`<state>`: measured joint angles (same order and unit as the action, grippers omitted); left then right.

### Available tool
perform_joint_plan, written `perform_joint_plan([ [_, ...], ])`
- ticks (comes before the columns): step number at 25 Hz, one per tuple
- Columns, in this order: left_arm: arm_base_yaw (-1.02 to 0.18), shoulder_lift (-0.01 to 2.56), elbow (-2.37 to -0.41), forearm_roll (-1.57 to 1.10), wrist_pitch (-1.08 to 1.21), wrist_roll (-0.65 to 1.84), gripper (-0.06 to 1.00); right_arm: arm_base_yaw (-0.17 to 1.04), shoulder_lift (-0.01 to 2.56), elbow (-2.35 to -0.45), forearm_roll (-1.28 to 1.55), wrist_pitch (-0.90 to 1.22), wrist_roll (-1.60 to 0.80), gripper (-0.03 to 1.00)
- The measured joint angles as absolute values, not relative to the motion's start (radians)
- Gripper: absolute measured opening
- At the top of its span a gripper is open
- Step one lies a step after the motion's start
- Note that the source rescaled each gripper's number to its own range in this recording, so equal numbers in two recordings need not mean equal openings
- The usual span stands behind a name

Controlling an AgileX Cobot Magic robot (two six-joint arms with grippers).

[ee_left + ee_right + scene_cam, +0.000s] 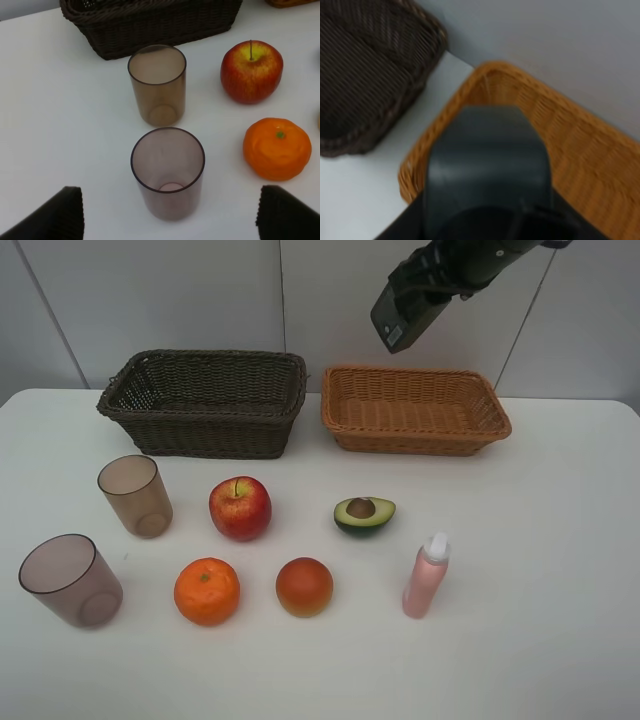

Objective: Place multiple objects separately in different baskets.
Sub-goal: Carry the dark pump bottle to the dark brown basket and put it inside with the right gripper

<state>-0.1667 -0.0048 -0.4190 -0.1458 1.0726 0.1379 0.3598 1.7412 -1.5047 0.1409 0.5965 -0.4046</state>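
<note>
Looking from up high, I see my right gripper (445, 270) holding the dark pump bottle (402, 312) in the air, above the light basket (415, 440). The jaws are almost closed, pinching it. The wrist view is blurry, so I cannot tell which part of the bottle they pinch. The bottle looks hard and smooth, and it hangs tilted, so it may slip or swing. I would lower it well into the basket before letting go.

My left gripper (172, 220) is wide open and holds nothing. It hangs close to the near cup (167, 172), with the far cup (157, 85) just behind that and the dark basket (150, 25) farther back. Both cups stand upright on the left of the white table (560, 540). They look thin, light and slippery, and easy to knock over. I would pinch one across its side, about halfway up, and squeeze softly.

The red apple (240, 508), orange (207, 591), whole peach-like fruit (304, 586), avocado half (364, 514) and pink spray bottle (426, 577) sit on the table, on the near side of the baskets.
</note>
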Motion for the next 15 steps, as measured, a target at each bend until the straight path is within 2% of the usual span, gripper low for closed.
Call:
perform_joint_plan([
  [15, -0.167, -0.005, -0.419, -0.146, 1.073, 0.138, 0.94, 0.58, 2.042, -1.772, 0.236, 0.386, -0.409, 0.1],
])
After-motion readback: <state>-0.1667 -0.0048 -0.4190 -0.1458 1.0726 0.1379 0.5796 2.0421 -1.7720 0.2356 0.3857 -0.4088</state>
